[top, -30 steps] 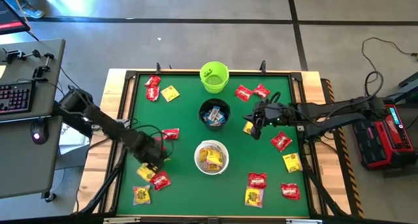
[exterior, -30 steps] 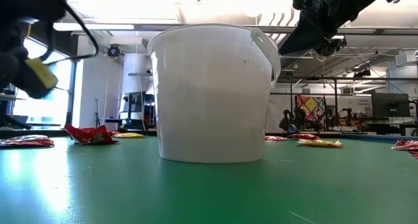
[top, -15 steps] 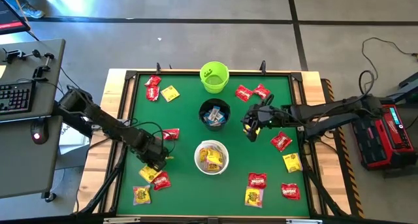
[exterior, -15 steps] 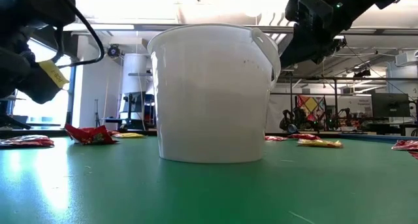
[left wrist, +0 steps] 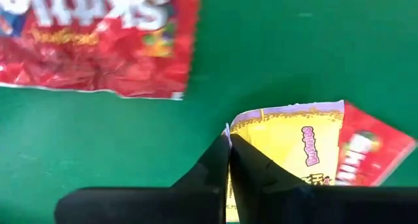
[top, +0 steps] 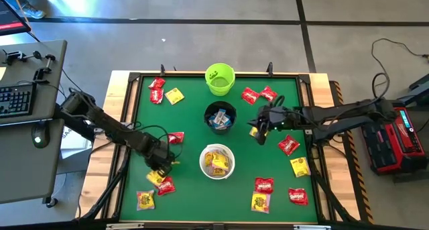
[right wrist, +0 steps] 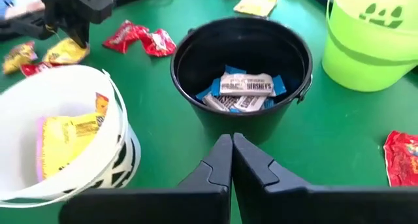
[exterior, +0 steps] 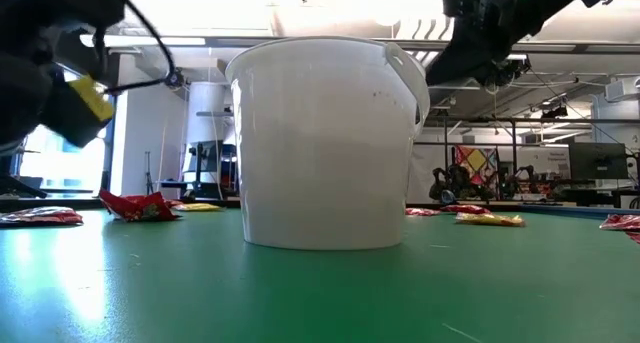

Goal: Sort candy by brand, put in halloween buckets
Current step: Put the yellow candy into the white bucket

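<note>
In the right wrist view, a silver-and-blue wrapper [right wrist: 245, 84] lying in the black bucket [right wrist: 189, 74] reads "HERSHEY'S". In the left wrist view, the red packet [left wrist: 98, 38] on the green counter [left wrist: 98, 152] carries large white upside-down letters that appear to spell "Skittles", cut off by the picture's edge. The yellow packet [left wrist: 294, 149] bears pink lettering too small to read. The lime green bucket [right wrist: 372, 34] shows a dark jack-o'-lantern face, no words.

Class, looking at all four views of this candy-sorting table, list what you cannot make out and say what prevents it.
- Lime green bucket: contents too small in the high view, cut off in the right wrist view.
- White bucket: its wall hides its contents and the table behind in the low view.
- Left gripper: pinch on yellow packet partly hidden by fingers.
</note>
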You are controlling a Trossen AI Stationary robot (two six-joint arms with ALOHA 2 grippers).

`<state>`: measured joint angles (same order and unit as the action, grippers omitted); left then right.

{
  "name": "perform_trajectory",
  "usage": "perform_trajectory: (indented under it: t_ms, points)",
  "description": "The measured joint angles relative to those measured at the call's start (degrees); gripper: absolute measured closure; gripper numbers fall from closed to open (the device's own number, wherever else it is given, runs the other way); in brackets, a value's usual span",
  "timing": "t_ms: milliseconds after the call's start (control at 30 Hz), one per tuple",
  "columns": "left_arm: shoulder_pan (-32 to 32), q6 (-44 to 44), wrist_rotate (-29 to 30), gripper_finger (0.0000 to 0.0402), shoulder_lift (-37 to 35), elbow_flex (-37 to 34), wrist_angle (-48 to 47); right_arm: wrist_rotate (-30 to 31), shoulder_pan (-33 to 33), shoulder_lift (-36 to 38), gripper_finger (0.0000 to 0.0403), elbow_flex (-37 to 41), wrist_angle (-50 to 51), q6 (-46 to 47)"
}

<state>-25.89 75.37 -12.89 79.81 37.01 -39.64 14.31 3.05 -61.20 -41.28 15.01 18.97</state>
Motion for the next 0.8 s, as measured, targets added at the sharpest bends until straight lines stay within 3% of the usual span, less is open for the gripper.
perform_trajectory:
  t_ms: [267, 800]
  points:
    - [0.00, -2.50, 3.93, 0.0401, -0.07, 6.51, -4.10, -0.20, 0.00, 2.90, 0.0403, 0.00, 0.18, -1.48]
    - [0.35, -10.66, 19.31, 0.0401, -0.15, 23.20, -8.46, -0.18, 0.00, 3.18, 0.0403, 0.00, 0.19, -1.47]
